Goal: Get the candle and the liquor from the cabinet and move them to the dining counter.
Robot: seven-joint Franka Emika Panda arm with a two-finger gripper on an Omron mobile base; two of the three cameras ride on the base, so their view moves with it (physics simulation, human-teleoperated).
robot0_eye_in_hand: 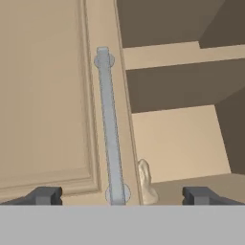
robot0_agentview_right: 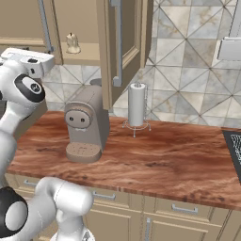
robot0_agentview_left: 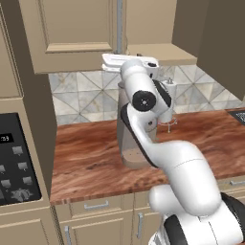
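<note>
Claw (robot0_eye_in_hand: 122, 195) gaped wide, empty, facing the cabinet (robot0_eye_in_hand: 43, 95) handle (robot0_eye_in_hand: 110, 129). One door stood open, so the candle (robot0_eye_in_hand: 146, 184) sat reachable.

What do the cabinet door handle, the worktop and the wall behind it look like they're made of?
The cabinet door handle: probably brushed metal, a pale grey-blue bar on round mounts with a dull sheen. The worktop: seemingly polished wood or wood-look laminate, reddish-brown with streaky grain. The wall: apparently ceramic or stone tile, grey-beige squares cut by diagonal lines, matte.
</note>
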